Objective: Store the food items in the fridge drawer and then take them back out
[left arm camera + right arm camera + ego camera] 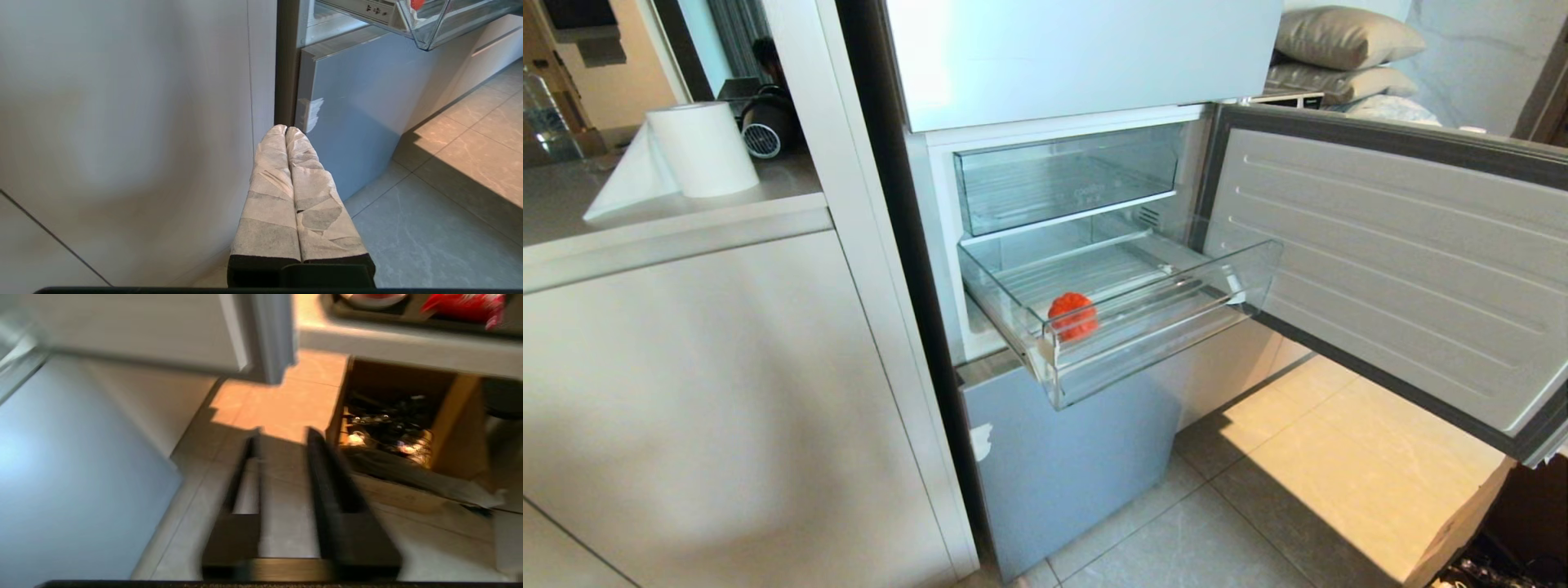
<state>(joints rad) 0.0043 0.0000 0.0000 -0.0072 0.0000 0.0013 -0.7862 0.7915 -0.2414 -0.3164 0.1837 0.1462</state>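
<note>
Orange-red ball (1072, 316) sits in pulled-out fridge drawer (1160, 327), near its front wall. Left gripper (286, 130) together, parked low. Right gripper (282, 437) apart, empty, well above the floor. Take-out step likely; right must reach into drawer.

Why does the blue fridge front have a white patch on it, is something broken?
It may be. The pale blue lower panel has a whitish patch near its upper left edge, like a scuff or peeled film; I cannot tell which. Otherwise, the drawer is pulled out level, with the orange-red ball inside.
</note>
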